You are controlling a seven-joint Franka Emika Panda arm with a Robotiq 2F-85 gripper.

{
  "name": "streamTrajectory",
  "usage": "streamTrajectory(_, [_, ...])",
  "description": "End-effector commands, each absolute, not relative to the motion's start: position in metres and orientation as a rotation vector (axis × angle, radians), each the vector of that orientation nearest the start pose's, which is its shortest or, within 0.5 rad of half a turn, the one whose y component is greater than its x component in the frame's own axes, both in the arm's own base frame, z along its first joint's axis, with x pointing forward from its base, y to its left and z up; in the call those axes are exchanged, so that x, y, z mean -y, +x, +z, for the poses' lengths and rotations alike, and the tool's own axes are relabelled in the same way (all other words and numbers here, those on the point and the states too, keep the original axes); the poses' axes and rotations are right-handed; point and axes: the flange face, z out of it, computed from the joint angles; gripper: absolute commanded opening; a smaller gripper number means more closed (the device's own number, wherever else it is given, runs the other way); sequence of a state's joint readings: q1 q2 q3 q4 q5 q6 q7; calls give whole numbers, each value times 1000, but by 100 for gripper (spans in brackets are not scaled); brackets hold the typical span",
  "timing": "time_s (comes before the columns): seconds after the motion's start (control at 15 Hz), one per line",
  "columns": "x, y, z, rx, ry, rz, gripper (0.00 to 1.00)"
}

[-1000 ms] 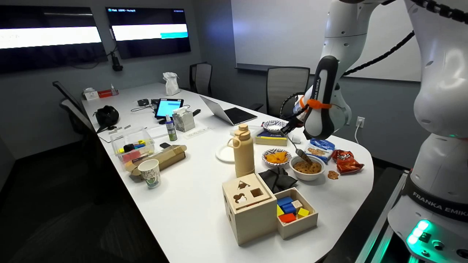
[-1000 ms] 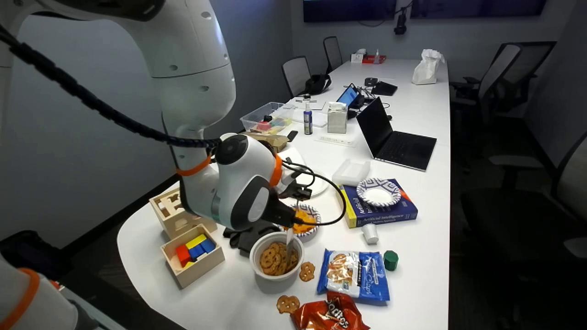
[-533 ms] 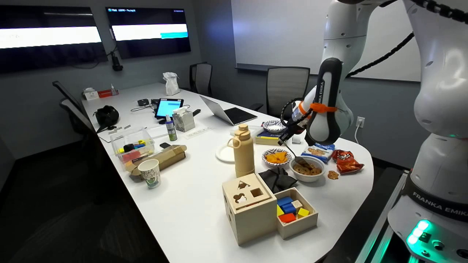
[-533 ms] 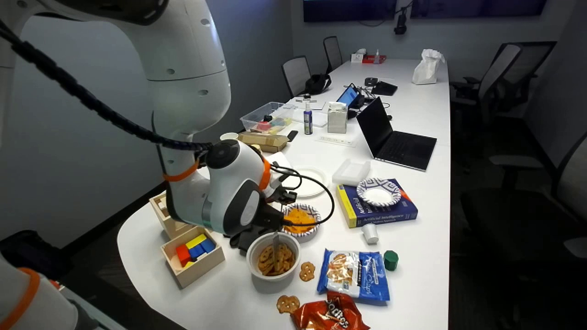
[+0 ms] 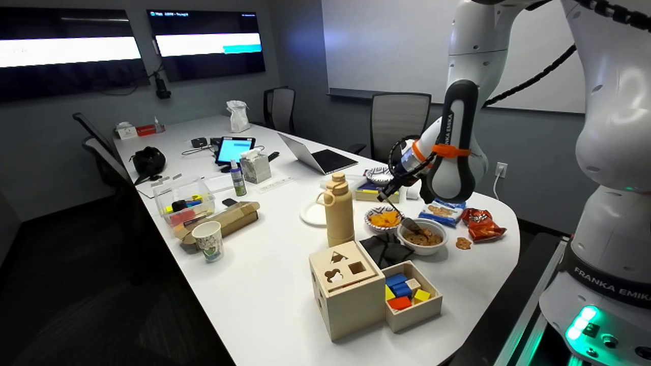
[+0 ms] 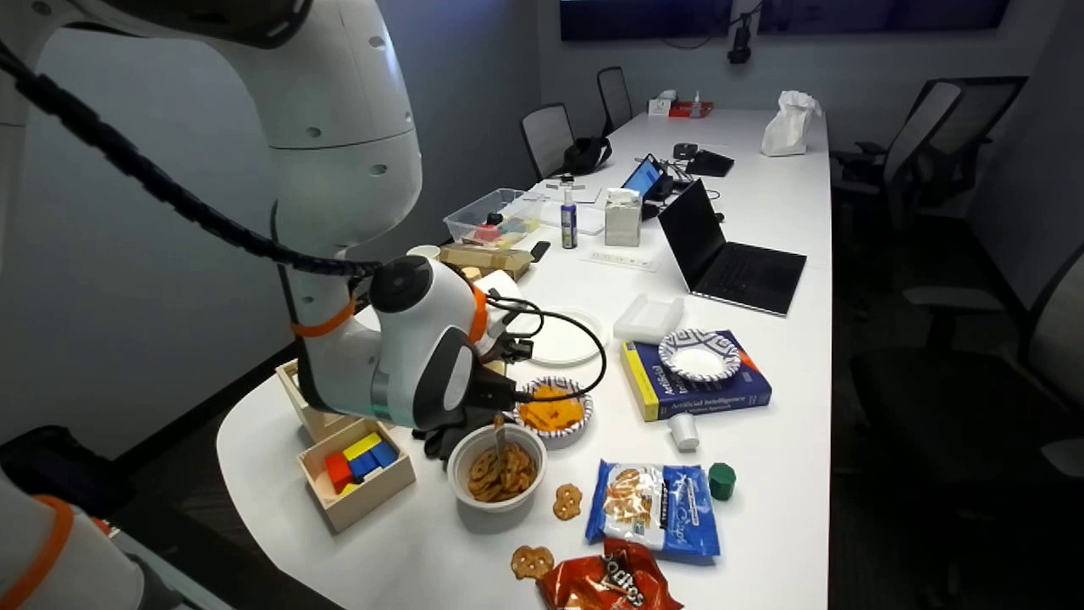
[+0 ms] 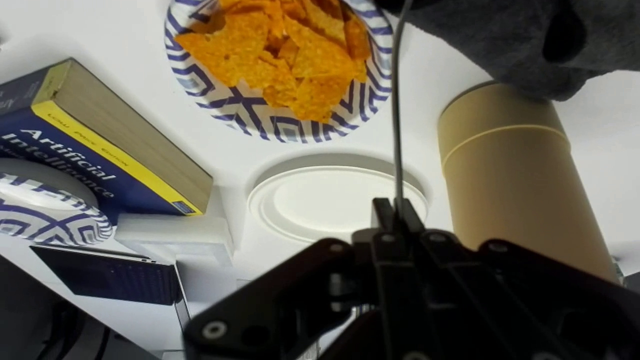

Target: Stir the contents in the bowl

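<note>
The white bowl point(image 5: 424, 250) holds brown pretzel crisps point(image 5: 428, 238); it also shows in an exterior view point(image 6: 500, 507). My gripper point(image 5: 381, 196) is shut on the thin metal handle of a spatula point(image 5: 411, 225). In the wrist view, the fingertips point(image 7: 398, 207) pinch the handle point(image 7: 396, 100), which runs up out of the picture. The gripper is above and beside the bowl, on the side of the chips bowl. The spatula slants down, with its blade end point(image 6: 500, 436) among the crisps; the tip is hidden in them. The bowl is out of the wrist view.
A patterned bowl of orange chips point(image 7: 280, 110) and a dark cloth point(image 5: 385, 250) lie close to the white bowl. A beige bottle point(image 5: 339, 218), a block box point(image 5: 414, 317), a blue snack bag point(image 6: 652, 508), a red bag point(image 6: 610, 580) and a book point(image 6: 720, 398) stand around.
In both exterior views the gripper has moved left, and also lower in one. The spatula has become more slanted. The white bowl has slid slightly left, and the crisps in it have shifted.
</note>
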State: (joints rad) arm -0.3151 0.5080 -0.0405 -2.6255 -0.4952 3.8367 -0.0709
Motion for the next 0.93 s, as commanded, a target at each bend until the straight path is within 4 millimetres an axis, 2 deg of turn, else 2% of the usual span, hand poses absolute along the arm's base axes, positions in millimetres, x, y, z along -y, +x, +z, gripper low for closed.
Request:
streamTrajectory(0.0, [101,436,169,262,-2955,-1125,1])
streamTrajectory(0.27, [120,440,170,138,-3023,-1147,1])
streamTrajectory(0.53, [131,432,166,75,-3088,-1137,1])
streamTrajectory(0.87, [118,417,158,147,-3058,-1073,1])
